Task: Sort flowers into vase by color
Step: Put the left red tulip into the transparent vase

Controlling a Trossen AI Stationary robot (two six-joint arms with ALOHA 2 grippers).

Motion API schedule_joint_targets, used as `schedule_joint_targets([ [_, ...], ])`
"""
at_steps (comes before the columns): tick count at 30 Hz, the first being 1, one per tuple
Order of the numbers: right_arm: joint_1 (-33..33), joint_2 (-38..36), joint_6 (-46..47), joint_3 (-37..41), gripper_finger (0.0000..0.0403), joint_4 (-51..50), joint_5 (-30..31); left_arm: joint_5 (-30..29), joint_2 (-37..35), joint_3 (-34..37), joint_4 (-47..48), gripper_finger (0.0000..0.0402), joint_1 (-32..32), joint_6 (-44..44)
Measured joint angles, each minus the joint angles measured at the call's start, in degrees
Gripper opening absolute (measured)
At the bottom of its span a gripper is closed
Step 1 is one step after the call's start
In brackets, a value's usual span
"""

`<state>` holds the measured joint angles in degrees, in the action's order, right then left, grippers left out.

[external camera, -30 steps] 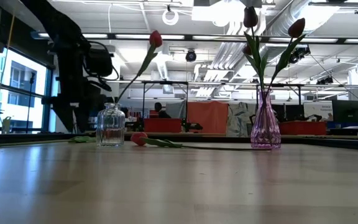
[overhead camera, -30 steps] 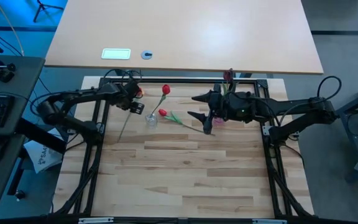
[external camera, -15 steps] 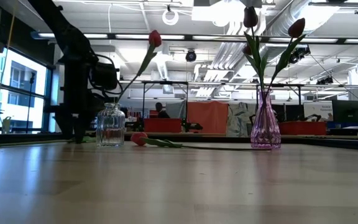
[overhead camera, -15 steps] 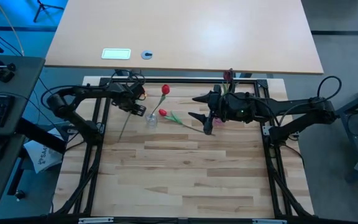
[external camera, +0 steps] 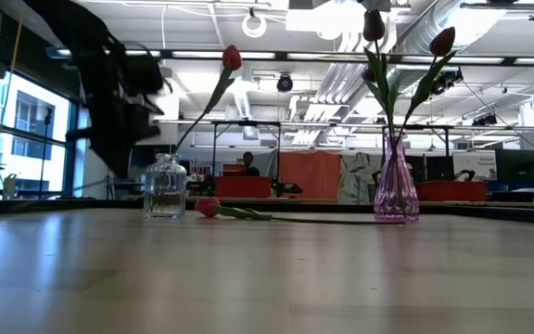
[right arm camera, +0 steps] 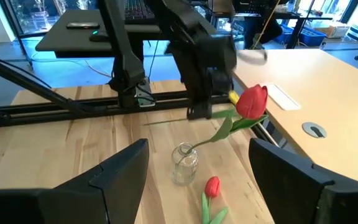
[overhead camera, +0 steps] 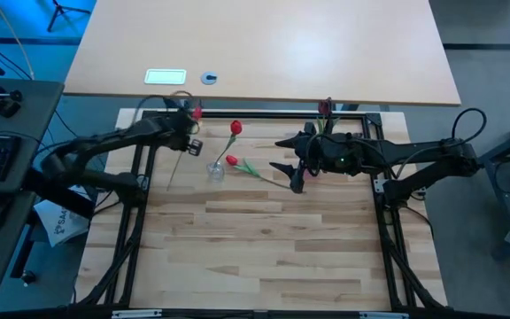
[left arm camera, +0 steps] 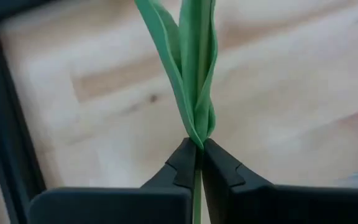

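Observation:
My left gripper is shut on the thin green stem of a red flower, whose head points toward the far edge. A clear glass vase holds one red tulip. Another red tulip lies on the table beside it, its stem running to the right. A purple vase at the far right holds dark maroon tulips. My right gripper hovers open, right of the lying tulip. My left gripper pinches the flower's stem between its two fingertips, right where the long leaves join it. The fingers come from above and lie across the stem. The flower hangs roughly level, off the table.
A black metal frame runs around the wooden work surface. Behind it stands a light desk with a small card and a round disc. The near half of the wood holds no objects.
My left gripper has dropped onto the flower lying at the far left, shut on its stem and started upward with it. The flower has come off the table and shifted a little toward the far edge. My right gripper has kept still.

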<state>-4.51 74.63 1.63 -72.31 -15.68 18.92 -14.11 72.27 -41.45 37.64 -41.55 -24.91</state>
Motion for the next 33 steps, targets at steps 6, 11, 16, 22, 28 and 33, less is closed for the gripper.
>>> schedule_joint_targets([
  [6,0.0,0.0,-0.1,0.0,0.0272,0.0,0.0,-0.2,-15.2,0.0,0.1,0.0001,4.4,-4.3],
  [11,0.0,0.0,-0.1,0.0,0.0272,0.0,0.0,-0.9,-26.4,-0.1,-0.6,0.0001,12.7,-10.7],
  [16,0.0,0.0,-0.1,0.0,0.0272,0.0,0.0,-2.7,-34.0,-0.2,-1.2,0.0,24.7,-19.9],
  [22,0.0,0.0,0.3,0.0,0.0272,0.0,0.0,-9.2,-35.3,-0.2,-12.3,0.0,42.7,-22.8],
  [28,0.0,0.0,5.5,0.0,0.0272,0.0,-0.9,-24.3,-31.1,-0.2,-33.7,0.0,60.7,-10.9],
  [33,0.0,0.3,6.3,0.0,0.0272,1.9,-8.4,-33.4,-25.3,-0.3,-44.5,0.0,69.9,1.4],
])
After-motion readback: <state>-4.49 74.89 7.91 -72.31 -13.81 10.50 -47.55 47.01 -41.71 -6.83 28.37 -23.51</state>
